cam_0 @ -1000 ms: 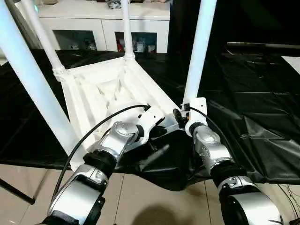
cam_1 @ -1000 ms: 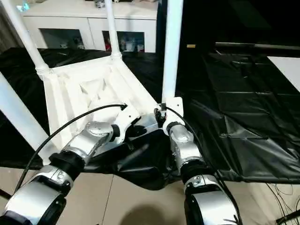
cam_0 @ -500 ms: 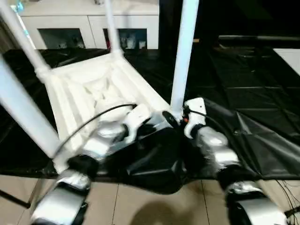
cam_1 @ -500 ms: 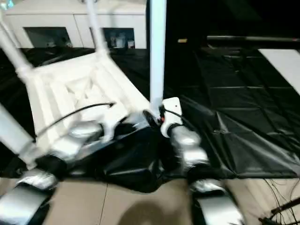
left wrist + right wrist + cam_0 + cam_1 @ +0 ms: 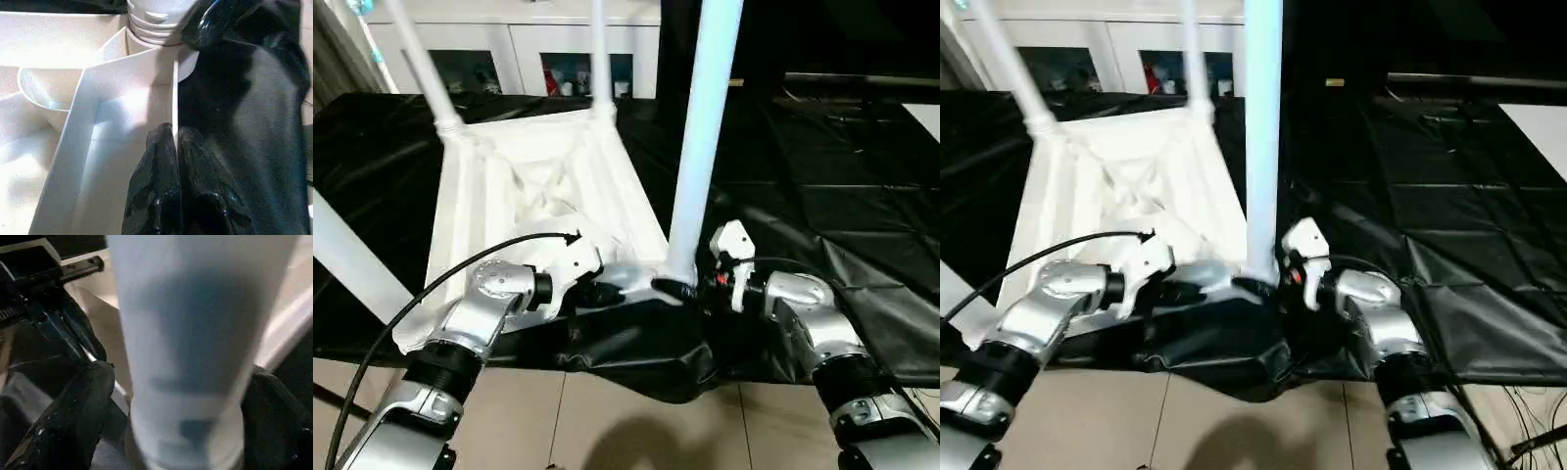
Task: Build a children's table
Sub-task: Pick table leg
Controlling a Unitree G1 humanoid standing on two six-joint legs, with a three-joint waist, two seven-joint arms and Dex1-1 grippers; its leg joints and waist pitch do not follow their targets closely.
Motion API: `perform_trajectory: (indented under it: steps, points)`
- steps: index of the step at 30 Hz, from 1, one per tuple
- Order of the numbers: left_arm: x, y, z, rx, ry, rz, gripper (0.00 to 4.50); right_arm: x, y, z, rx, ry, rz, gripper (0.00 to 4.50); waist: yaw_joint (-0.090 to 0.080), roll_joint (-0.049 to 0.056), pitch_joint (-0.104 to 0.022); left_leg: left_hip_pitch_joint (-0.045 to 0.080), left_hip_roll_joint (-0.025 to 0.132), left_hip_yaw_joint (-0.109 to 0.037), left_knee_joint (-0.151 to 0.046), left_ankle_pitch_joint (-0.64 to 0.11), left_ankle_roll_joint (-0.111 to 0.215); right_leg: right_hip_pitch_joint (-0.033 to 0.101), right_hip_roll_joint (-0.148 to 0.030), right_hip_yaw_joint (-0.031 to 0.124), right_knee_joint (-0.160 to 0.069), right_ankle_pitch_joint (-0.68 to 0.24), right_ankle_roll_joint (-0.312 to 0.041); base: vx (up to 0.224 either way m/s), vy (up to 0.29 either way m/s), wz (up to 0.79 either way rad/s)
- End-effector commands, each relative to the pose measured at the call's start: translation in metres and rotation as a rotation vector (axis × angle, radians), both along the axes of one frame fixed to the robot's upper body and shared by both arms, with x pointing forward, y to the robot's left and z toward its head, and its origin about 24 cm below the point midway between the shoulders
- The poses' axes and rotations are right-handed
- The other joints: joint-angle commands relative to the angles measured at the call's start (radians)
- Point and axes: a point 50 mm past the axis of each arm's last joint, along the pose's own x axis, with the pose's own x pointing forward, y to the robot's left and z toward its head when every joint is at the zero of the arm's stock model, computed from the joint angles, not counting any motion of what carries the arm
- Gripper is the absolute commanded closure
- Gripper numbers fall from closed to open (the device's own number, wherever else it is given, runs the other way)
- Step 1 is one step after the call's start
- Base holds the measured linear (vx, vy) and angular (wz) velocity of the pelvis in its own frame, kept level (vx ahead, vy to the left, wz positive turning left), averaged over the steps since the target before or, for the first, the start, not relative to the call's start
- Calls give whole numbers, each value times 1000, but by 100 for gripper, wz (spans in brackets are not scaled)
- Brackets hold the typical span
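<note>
At six o'clock, the children's table (image 5: pixel 524 201) lies upside down at the black-sheeted desk's (image 5: pixel 862 166) near edge, all four legs seemingly socketed; turning it upright likely remains. The left tool (image 5: pixel 173 147), narrow, pinches its rim. The right tool (image 5: pixel 690 287) stands wide around the near-right leg (image 5: pixel 700 147). Open desk extends toward two o'clock; a cabinet (image 5: pixel 558 54) stands at twelve.

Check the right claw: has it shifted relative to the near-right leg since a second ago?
Yes. The right claw came from the table's near edge around to the right of the near-right leg; its fingers now straddle the leg's base.
</note>
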Motion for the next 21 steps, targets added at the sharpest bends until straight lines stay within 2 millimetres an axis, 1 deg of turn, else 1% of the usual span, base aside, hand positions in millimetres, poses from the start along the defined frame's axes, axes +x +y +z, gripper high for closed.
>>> perform_trajectory:
  steps: [1, 3, 5, 6, 7, 8, 10, 11, 12, 13, 14, 15, 16, 21]
  points:
    - [-9, -8, -5, -16, 50, -60, 450, 0, 3, 3, -7, -4, 30, 65, 1, -12, -58, 6, 19, 7, -56, -117, 72, 53, -58, 23, -54, 8, -261, 0, 0, 0]
    - [-9, -8, -5, -16, 55, -64, 450, 1, 2, 3, -18, 0, 36, 65, 3, -11, -60, 7, 19, 8, -54, -102, 73, 52, -57, 24, -52, 32, -264, 0, 0, 0]
    - [-10, -9, -5, -17, 58, -69, 450, 0, 1, 1, -44, 3, 52, 65, 3, -12, -61, 4, 16, 7, -53, -86, 76, 55, -55, 23, -49, 58, -264, 0, 0, 0]
    - [-10, -9, -5, -17, 58, -70, 450, -1, 0, 1, -44, 12, 51, 81, 3, -13, -61, 4, 16, 7, -51, -81, 78, 56, -55, 22, -48, 69, -263, 0, 0, 0]
    - [-10, -9, -5, -16, 59, -70, 450, -1, 0, 0, -43, 19, 55, 81, 3, -13, -61, 4, 15, 7, -51, -80, 80, 56, -55, 22, -48, 71, -263, 0, 0, 0]
    - [-10, -8, -5, -11, 60, -63, 450, -1, -2, 0, -43, 28, 57, 102, 3, -11, -62, 4, 15, 7, -51, -81, 81, 57, -55, 22, -48, 70, -263, 0, 0, 0]
    - [-10, -8, -5, -10, 60, -61, 450, -1, -2, -1, -44, 29, 58, 109, 4, -13, -62, 4, 15, 7, -50, -79, 83, 57, -55, 22, -48, 72, -263, 0, 0, 0]
    - [-10, -8, -5, -9, 61, -60, 450, -2, -2, -1, -48, 30, 62, 128, 4, -10, -62, 4, 15, 6, -50, -78, 82, 57, -55, 22, -47, 72, -264, 0, 0, 0]
    - [-10, -8, -5, -7, 62, -60, 450, -2, -3, -2, -57, 30, 64, 137, 5, -10, -63, 5, 15, 7, -49, -78, 82, 56, -55, 21, -47, 72, -264, 0, 0, 0]
    - [-10, -7, -5, -5, 63, -59, 450, -2, -4, -2, -66, 31, 66, 137, 5, -10, -63, 4, 15, 6, -49, -76, 82, 57, -55, 21, -47, 76, -265, 0, 0, 0]
    - [-10, -7, -5, -4, 66, -60, 450, -3, -5, -3, -71, 33, 66, 149, 5, -9, -63, 4, 15, 6, -49, -74, 81, 57, -55, 21, -46, 80, -266, 0, 0, 0]
    - [-10, -7, -6, -2, 67, -60, 450, -3, -6, -3, -74, 33, 65, 149, 5, -10, -63, 4, 15, 6, -48, -76, 82, 57, -54, 21, -46, 80, -267, 0, 0, 0]
    - [-10, -7, -6, -2, 67, -60, 450, -3, -6, -3, -76, 34, 65, 167, 5, -9, -63, 5, 15, 6, -48, -78, 82, 57, -54, 21, -46, 81, -268, 0, 0, 0]
    - [-11, -7, -8, 30, 68, -70, 450, -3, -9, -5, -92, 41, 58, 178, 4, -8, -63, 4, 15, 5, -47, -84, 79, 58, -54, 20, -46, 78, -271, 0, 0, 0]
